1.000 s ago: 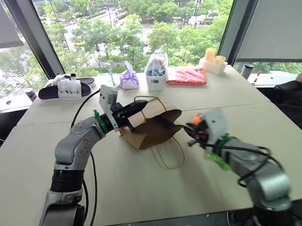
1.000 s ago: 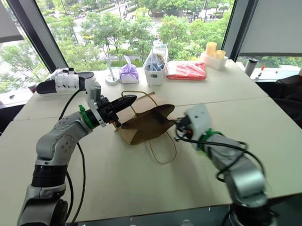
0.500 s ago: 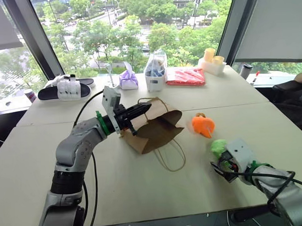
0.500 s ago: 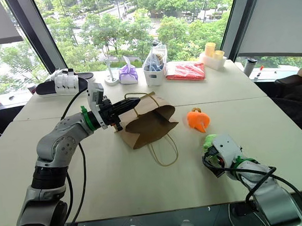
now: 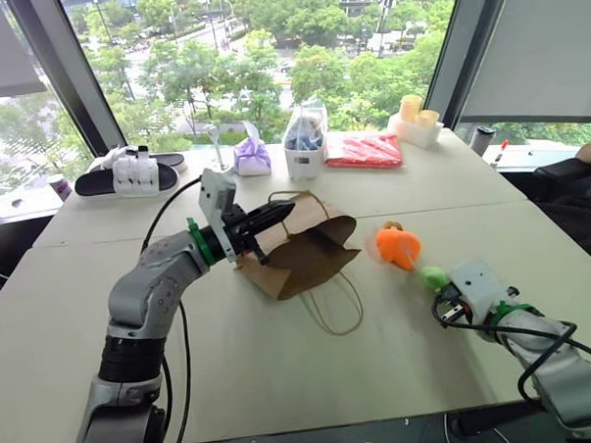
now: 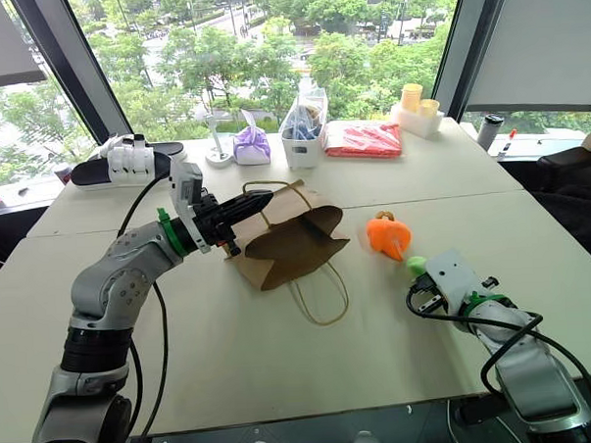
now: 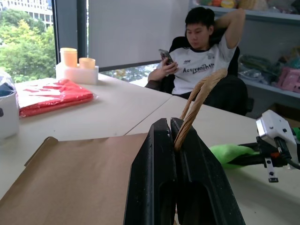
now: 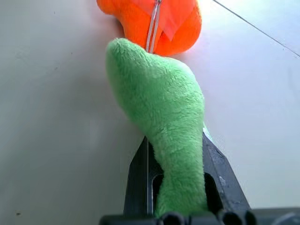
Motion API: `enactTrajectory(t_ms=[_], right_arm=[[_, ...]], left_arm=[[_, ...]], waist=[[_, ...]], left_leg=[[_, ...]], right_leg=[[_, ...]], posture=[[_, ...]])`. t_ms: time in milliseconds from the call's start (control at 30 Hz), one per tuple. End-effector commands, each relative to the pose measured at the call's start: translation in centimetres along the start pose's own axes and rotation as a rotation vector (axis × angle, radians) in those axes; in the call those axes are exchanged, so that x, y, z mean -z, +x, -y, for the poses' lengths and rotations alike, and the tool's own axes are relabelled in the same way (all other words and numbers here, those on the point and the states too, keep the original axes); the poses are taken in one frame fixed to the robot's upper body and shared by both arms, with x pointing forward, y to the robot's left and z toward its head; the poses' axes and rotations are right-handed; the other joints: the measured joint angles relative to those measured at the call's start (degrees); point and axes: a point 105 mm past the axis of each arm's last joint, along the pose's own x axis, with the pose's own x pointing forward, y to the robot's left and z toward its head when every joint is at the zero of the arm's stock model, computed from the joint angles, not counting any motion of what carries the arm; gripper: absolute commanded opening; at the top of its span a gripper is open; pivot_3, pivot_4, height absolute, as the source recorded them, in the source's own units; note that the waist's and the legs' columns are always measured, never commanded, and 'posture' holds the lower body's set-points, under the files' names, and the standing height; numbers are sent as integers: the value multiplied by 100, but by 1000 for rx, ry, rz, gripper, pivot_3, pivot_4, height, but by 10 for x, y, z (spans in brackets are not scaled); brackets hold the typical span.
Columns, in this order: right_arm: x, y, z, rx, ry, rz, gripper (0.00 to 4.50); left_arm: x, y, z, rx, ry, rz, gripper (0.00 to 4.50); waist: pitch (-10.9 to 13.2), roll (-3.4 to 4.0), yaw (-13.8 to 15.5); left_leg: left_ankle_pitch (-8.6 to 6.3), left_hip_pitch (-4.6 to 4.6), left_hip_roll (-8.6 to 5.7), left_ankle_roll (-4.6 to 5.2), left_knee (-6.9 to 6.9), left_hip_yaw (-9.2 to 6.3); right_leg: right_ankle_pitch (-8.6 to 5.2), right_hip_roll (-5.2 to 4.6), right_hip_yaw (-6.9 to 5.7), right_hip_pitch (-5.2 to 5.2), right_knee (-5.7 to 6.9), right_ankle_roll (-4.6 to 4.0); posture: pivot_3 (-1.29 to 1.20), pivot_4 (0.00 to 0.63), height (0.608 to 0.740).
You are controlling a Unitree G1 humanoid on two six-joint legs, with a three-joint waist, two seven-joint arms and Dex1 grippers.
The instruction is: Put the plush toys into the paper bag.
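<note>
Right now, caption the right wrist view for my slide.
Right gripper shut on the green plush toy, beside the orange plush toy on the table.

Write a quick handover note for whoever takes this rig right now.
Left gripper: shut on the paper bag's handle, holding the paper bag on the table with its mouth facing the toys.
Right gripper: shut on the green plush toy, low over the table.
Orange plush toy: loose on the table, between bag and green toy.
Done: nothing bagged.
Left: put both toys in.
</note>
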Motion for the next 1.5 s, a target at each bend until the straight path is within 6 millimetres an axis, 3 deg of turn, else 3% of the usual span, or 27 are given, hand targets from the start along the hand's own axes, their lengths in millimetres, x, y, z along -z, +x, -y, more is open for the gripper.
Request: enactTrajectory(t_ms=[33, 133, 333, 533, 700, 800, 900, 1000, 1100, 1300, 1400, 1500], right_arm=[[-77, -13, -22, -151, 32, 272, 89], [-111, -11, -57, -312, 49, 369, 89], [-126, 19, -101, -424, 77, 382, 89], [-143, 48, -131, -484, 77, 417, 89], [-165, 59, -146, -535, 85, 475, 89], [-170, 60, -153, -565, 84, 490, 1202], [-169, 60, -155, -575, 72, 495, 2783], [-166, 54, -150, -573, 63, 493, 4170], [-163, 43, -137, -554, 38, 498, 4170], [-163, -1, -89, -470, 14, 527, 4170], [-154, -13, -44, -330, 65, 504, 4170], [-121, 2, 1, -141, 68, 374, 4170]], left_arm=[[-13, -1, 8, 49, 19, 33, 0], [-15, 0, 10, 65, 2, 39, 0], [-20, 4, 18, 98, -8, 50, 0], [-28, 6, 36, 168, -78, 78, 0], [-26, 6, 39, 162, -85, 70, 0], [-23, 5, 35, 137, -80, 67, 0], [-22, 5, 33, 120, -76, 68, 0], [-22, 5, 32, 109, -73, 71, 0], [-19, 4, 29, 96, -66, 65, 0], [-16, 0, 24, 80, -57, 52, 0], [-16, -2, 22, 75, -59, 50, 0], [-15, -2, 22, 77, -60, 48, 0]], waist=[[1, 3, -39], [1, 3, -12], [0, -1, 42], [0, -1, -22], [0, -1, -28], [0, -1, -16], [0, 0, -9], [0, -1, -15], [0, 0, -7], [0, 0, 5], [0, 0, 10], [0, -1, 31]], left_leg=[[0, 3, 2, 0, -2, 3], [0, 6, 8, -1, -8, -4], [9, -6, -6, -16, 1, -9], [12, -5, -4, -22, -7, -8], [18, -4, -3, -31, -10, -8], [18, -4, -3, -33, -9, -8], [18, -5, -4, -33, -8, -8], [18, -5, -4, -32, -9, -9], [18, -5, -4, -32, -8, -9], [10, -8, -5, -18, -8, -8], [4, -6, -3, -7, -10, -9], [2, -6, -4, -5, -7, -5]], right_leg=[[0, 0, 3, -2, 1, 0], [0, 6, -1, -2, 3, 0], [0, -5, -3, 0, -5, 0], [0, -2, -1, -11, 1, 0], [0, -2, -1, -16, 7, 0], [0, -2, -1, -16, 7, 0], [0, -2, -1, -16, 6, 0], [0, -2, -1, -16, 7, 0], [0, -2, -1, -16, 7, 0], [0, -3, -1, -16, 2, 0], [0, -2, -1, -16, 5, 0], [0, -3, -1, -10, -1, 0]], posture=[[0, 150, 740], [0, 150, 740], [0, 150, 740], [0, 150, 740], [0, 150, 740], [0, 150, 740], [0, 150, 740], [0, 150, 740], [0, 150, 740], [0, 150, 740], [0, 150, 740], [0, 150, 740]])
